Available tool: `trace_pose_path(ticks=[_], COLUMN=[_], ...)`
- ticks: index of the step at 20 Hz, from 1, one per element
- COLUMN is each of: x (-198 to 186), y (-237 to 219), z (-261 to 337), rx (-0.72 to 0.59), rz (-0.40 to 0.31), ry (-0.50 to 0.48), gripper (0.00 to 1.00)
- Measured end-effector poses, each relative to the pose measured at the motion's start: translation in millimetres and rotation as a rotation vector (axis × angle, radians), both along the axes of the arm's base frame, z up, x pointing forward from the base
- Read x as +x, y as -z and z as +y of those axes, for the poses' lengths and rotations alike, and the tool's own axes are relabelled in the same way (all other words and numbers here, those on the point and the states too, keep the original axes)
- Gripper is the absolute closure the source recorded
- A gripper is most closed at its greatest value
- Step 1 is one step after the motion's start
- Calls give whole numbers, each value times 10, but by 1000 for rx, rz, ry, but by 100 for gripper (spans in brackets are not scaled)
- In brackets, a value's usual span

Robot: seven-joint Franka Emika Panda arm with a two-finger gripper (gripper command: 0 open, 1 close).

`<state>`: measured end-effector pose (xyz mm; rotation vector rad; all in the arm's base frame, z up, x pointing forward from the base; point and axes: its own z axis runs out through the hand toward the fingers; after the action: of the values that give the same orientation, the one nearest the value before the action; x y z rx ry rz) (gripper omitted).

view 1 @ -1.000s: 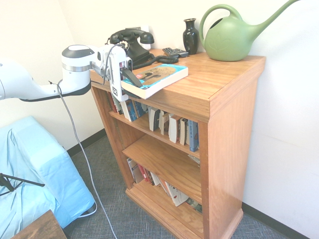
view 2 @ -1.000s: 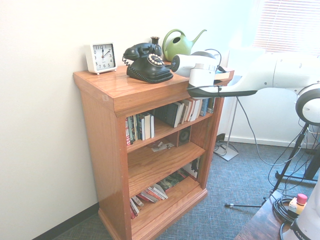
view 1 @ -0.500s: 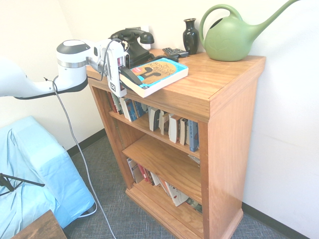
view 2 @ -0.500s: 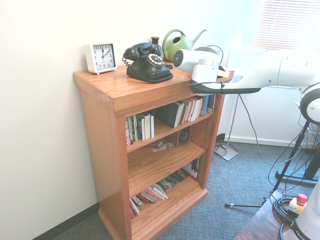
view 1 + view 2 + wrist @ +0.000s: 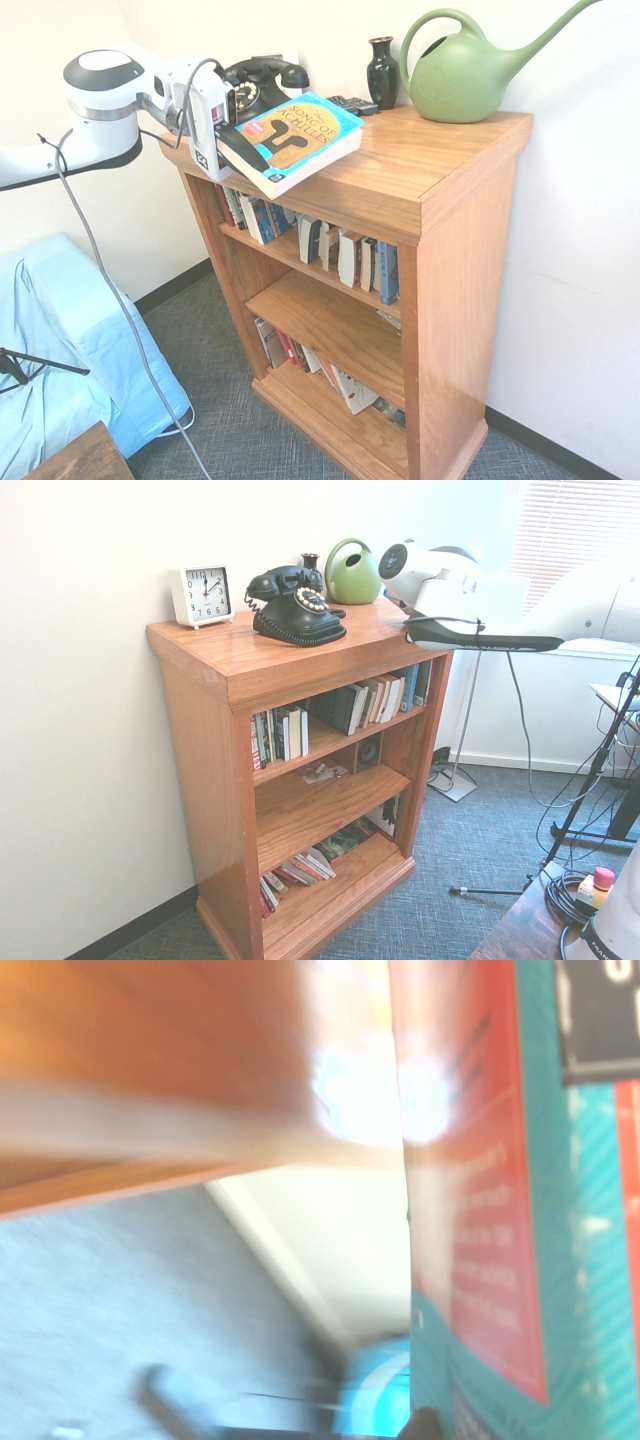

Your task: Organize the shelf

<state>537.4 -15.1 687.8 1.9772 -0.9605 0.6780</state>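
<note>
Right, in the first exterior view I have my gripper (image 5: 232,150) at the upper left of the frame, its fingers closed on the near left end of a thick paperback (image 5: 292,142). The book is tilted, its blue and tan cover facing up, the words "Song of Achilles" readable on it, and it sits over the front edge of the bookcase top. I can't tell whether its underside touches the wood.

At the lower left I see a light blue cover (image 5: 85,350) draped over something bulky. The bookcase (image 5: 455,290) stands from the centre to the right of the frame. On its upper tier, left of centre, is a row of books (image 5: 335,250), some leaning; on its bottom tier more books (image 5: 340,385) lean over. Along its top, left to right, I have a black telephone (image 5: 262,88) behind the paperback, a dark remote (image 5: 352,105), a black vase (image 5: 382,75) and, at the upper right, a green watering can (image 5: 462,80).

In the second exterior view, a white clock (image 5: 203,596) stands at the upper left, left of the telephone.
</note>
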Motion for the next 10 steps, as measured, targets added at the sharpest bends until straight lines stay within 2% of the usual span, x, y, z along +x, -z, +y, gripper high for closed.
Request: trace_pose_path(ticks=[5, 10], x=[-732, -1386], y=[-217, -8], z=[-15, 200], rx=[204, 398], rz=[-114, -198], ry=[-68, -185], gripper=[100, 100])
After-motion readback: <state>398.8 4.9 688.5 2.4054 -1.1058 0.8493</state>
